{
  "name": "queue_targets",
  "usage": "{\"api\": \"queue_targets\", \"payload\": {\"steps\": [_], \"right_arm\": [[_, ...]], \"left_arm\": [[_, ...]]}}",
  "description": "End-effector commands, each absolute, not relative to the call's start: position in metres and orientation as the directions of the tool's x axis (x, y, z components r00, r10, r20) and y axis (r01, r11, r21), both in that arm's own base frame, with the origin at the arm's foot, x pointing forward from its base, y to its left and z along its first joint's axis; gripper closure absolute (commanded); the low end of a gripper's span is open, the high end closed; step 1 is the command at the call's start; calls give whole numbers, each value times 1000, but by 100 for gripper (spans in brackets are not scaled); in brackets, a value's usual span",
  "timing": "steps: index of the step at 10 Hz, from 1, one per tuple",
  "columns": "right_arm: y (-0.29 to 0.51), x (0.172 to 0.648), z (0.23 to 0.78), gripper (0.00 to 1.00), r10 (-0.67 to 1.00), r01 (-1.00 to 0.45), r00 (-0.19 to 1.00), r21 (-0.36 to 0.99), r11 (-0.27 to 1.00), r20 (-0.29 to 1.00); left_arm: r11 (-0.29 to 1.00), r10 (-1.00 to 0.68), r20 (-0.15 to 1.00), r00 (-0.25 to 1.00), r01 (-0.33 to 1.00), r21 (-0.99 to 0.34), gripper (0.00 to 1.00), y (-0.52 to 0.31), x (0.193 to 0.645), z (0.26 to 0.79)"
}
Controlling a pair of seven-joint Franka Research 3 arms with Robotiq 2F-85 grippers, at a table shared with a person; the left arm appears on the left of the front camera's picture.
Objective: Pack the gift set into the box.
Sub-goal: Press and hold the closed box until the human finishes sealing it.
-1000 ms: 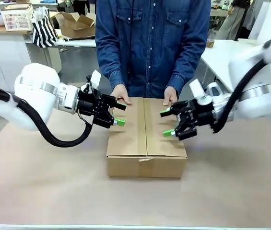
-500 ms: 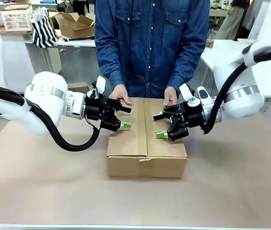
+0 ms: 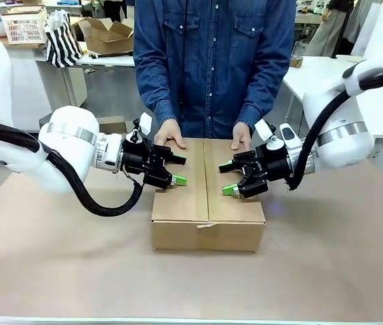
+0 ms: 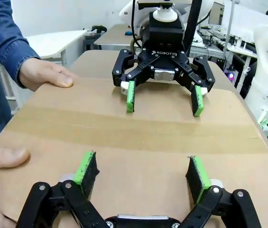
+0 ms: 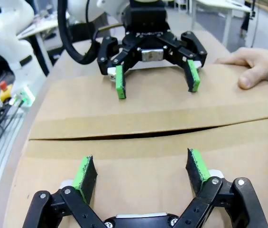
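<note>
two flaps lie closed over the box (image 3: 208, 196), which sits mid-table with its long seam running away from us toward the person. compared with a second ago, we see both grippers drawn in over the lid — the left gripper (image 3: 177, 170) has moved down and slightly inward over the left flap, and the right gripper (image 3: 228, 178) has moved down and inward over the right flap. each has its fingers spread wide with nothing between the pads. the person's hands stay where they were, one hand (image 3: 169, 132) on the far left corner and the other hand (image 3: 240, 136) on the far right.

the table (image 3: 55, 264) is covered in plain tan, bare around the box. behind the person are white benches, a white basket (image 3: 24, 26), a striped bag (image 3: 62, 42) and a smaller open carton (image 3: 108, 34).

the right wrist view shows a dark slit where the flaps do not quite meet; in the left wrist view the seam looks flush. each wrist view faces the opposite gripper across the lid.
</note>
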State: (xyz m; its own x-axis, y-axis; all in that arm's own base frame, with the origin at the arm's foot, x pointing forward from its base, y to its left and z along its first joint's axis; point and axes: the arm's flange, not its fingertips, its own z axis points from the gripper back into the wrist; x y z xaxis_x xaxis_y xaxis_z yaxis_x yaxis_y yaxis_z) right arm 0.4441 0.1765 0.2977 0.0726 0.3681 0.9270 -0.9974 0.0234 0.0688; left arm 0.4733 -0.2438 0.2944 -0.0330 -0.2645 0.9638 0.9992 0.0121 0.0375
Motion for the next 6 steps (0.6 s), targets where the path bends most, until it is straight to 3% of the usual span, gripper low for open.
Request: {"api": "queue_targets", "payload": {"steps": [1, 2, 6], "right_arm": [[162, 445, 285, 0, 400, -992, 124, 127, 19, 908], [176, 444, 298, 0, 368, -997, 73, 69, 23, 927], [176, 444, 298, 0, 368, -997, 73, 69, 23, 927]], "left_arm": [[37, -290, 957, -18, 999, 30, 0, -249, 475, 292], [52, -288, 958, -8, 998, 24, 0, -250, 476, 292], [14, -270, 962, -33, 999, 38, 0, -245, 474, 295]]}}
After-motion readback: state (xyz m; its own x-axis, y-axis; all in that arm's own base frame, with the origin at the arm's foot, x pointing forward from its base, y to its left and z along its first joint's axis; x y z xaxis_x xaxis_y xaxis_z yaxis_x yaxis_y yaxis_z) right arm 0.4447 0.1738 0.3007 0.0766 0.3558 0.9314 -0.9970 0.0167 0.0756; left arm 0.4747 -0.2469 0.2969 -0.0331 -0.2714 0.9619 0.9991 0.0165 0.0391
